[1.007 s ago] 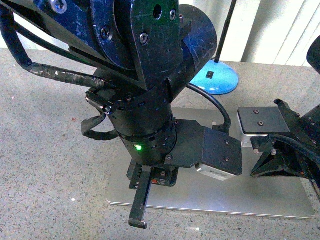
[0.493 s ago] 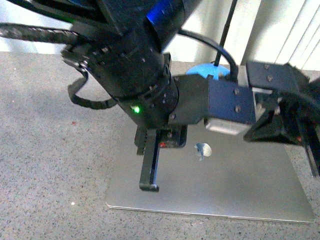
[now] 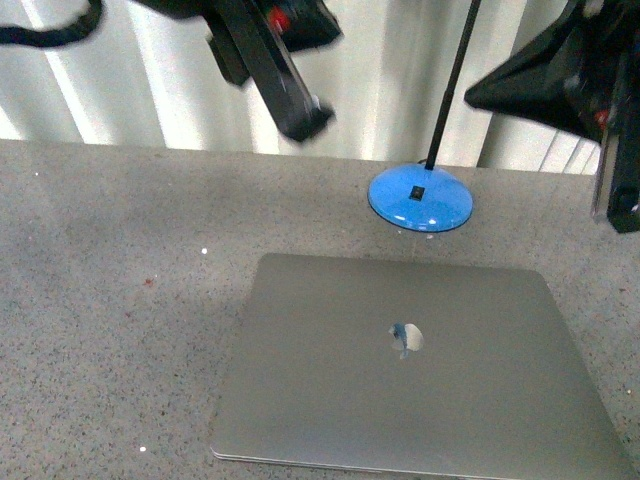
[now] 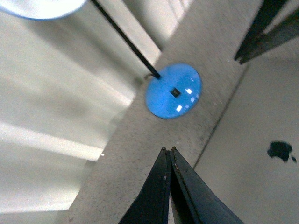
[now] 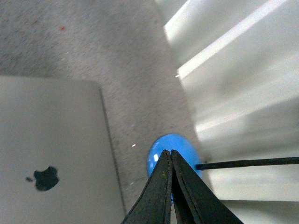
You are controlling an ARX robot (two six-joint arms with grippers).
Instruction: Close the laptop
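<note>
While laptop (image 3: 420,370) lies shut on speckled counter (image 3: 110,260) — slatted wall (image 3: 380,70) | left gripper (image 4: 167,150), right gripper (image 5: 167,152): pinched closed

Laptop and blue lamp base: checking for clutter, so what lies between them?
Nothing but a bare strip of speckled table between the laptop and the blue lamp base; the front view shows it.

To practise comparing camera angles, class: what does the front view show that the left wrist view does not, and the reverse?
Front only: the whole lid and near edge of the closed laptop. Left wrist only: the left tool close up, tips pressed shut. Both: the blue lamp base, its black pole and the apple logo.
</note>
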